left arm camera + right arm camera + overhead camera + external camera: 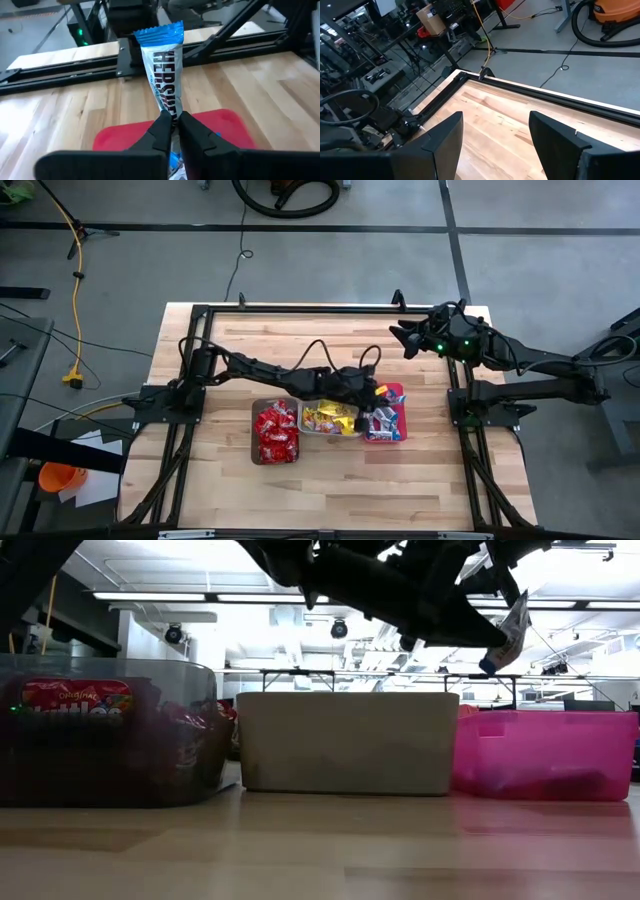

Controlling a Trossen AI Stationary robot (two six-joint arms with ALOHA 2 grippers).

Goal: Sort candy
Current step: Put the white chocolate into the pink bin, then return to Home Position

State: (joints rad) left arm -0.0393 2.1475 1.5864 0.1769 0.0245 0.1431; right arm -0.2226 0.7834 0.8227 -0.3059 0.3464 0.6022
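Observation:
My left gripper (172,122) is shut on a slim blue-and-white bar (162,65) and hovers over the pink bin (225,122). In the low view the bar (512,628) is high above that bin (545,755). In the high view, red packets (277,435) fill the brown bin (256,442). Yellow packets (330,417) lie in the grey bin (345,740). More blue-and-white bars (385,420) lie in the pink bin. My right gripper (495,125) is open over the table's far right corner (405,340), touching nothing. My left gripper pinches the blue-and-white bar between its two fingers near one end (169,102). The fingers lie along the bar. The rest of the bar sticks out past the fingertips to its blue crimped end (160,34). The bar is lifted clear, above the pink bin.
The three bins stand side by side in a row near the table's middle. Bare wood lies on the near side (330,500) and the far side (300,335) of the row. A black frame rail (300,308) runs along the table's far edge.

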